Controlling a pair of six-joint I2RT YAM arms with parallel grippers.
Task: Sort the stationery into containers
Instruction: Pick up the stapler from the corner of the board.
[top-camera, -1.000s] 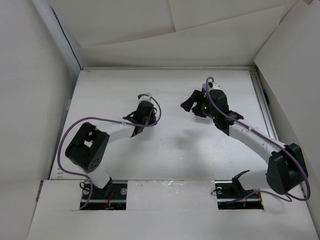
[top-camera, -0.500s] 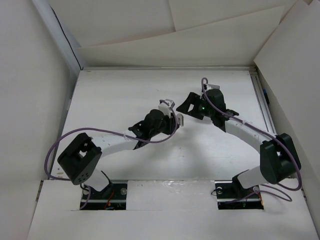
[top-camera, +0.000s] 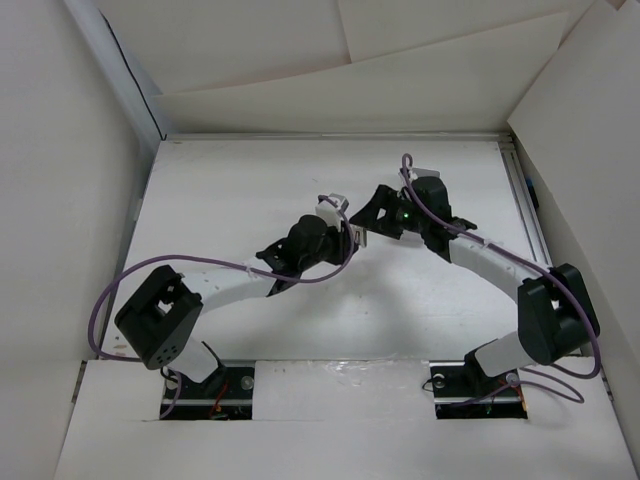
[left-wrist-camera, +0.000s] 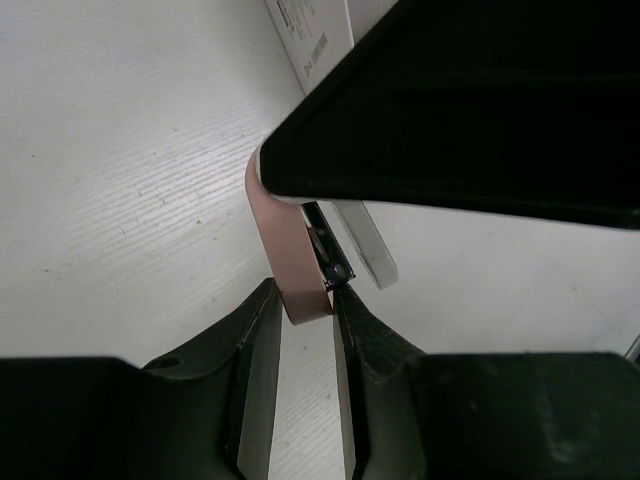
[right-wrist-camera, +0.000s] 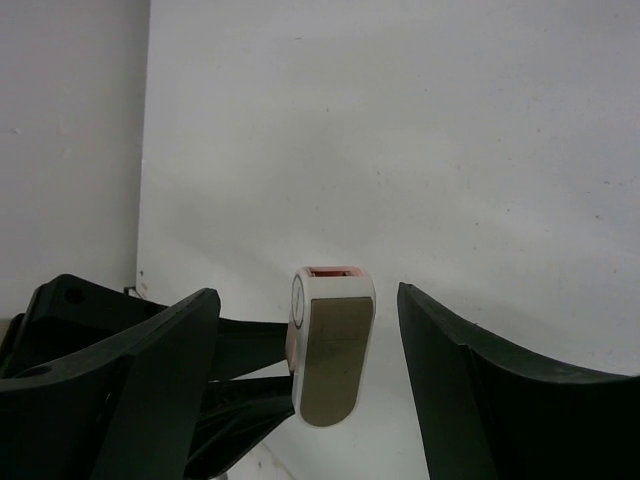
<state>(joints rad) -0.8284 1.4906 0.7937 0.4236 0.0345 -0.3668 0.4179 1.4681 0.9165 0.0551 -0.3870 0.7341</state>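
My left gripper (top-camera: 340, 214) is shut on a small stapler with a white casing, beige face and pink end. In the left wrist view the fingertips (left-wrist-camera: 262, 300) pinch its pink-beige end (left-wrist-camera: 285, 240). My right gripper (top-camera: 372, 212) is open, and one black finger (left-wrist-camera: 480, 110) hangs over the stapler. In the right wrist view the stapler (right-wrist-camera: 332, 350) stands upright between my right gripper's (right-wrist-camera: 305, 305) spread fingers without touching them, with the left fingers (right-wrist-camera: 235, 400) holding it from the lower left. No markers are in view, but part of a white box is.
The white table (top-camera: 240, 180) is walled by white boards on the left, back and right. A metal rail (top-camera: 524, 200) runs along the right edge. Purple cables (top-camera: 110, 300) loop off both arms. The two grippers meet near the table's middle.
My left arm has swung right, carrying the stapler up to the right gripper. The right gripper has shifted slightly left and now straddles the stapler. There is little motion in the last half second.
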